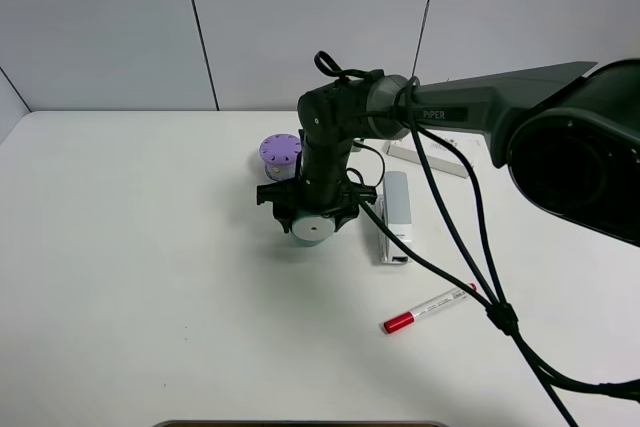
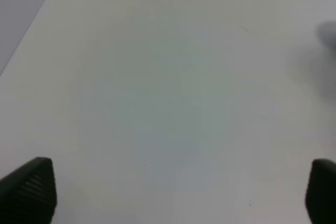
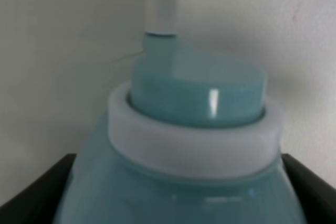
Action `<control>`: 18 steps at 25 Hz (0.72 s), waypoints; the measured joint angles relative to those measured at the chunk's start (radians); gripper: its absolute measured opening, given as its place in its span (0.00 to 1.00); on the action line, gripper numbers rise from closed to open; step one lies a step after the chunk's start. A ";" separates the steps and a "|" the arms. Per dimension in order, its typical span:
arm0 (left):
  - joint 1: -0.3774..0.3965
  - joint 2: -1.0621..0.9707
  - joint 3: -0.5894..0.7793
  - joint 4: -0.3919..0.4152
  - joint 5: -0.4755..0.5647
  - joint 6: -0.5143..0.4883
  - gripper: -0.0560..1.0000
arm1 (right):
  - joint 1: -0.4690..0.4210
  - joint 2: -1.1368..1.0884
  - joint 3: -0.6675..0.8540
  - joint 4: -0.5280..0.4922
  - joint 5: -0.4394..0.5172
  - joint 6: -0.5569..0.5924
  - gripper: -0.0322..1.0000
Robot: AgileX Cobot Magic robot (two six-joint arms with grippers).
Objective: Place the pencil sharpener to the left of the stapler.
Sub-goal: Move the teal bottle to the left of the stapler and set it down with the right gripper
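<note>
Teal and white, the pencil sharpener [image 1: 311, 230] is clamped in the right gripper [image 1: 310, 217], just left of the stapler [image 1: 397, 213] and near a purple cylinder [image 1: 280, 155]. I cannot tell whether it touches the surface [image 1: 130, 247]. The placing looks nearly done, with only release and retreat left. The left gripper [image 2: 178, 192] gapes wide. Open room lies leftward, with the edges well away.
</note>
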 joint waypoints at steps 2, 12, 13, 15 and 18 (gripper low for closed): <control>0.000 0.000 0.000 0.000 0.000 0.000 0.96 | 0.000 0.000 0.000 0.000 0.000 0.000 0.69; 0.000 0.000 0.000 0.000 0.000 0.000 0.96 | 0.000 0.000 0.000 0.000 0.000 0.000 0.69; 0.000 0.000 0.000 0.000 0.000 0.000 0.96 | 0.000 0.000 0.000 0.000 0.000 0.000 0.69; 0.000 0.000 0.000 0.000 0.000 0.000 0.96 | 0.000 0.000 0.000 0.000 0.000 0.000 0.69; 0.000 0.000 0.000 0.000 0.000 0.000 0.96 | 0.000 0.000 0.000 0.000 0.000 0.000 0.69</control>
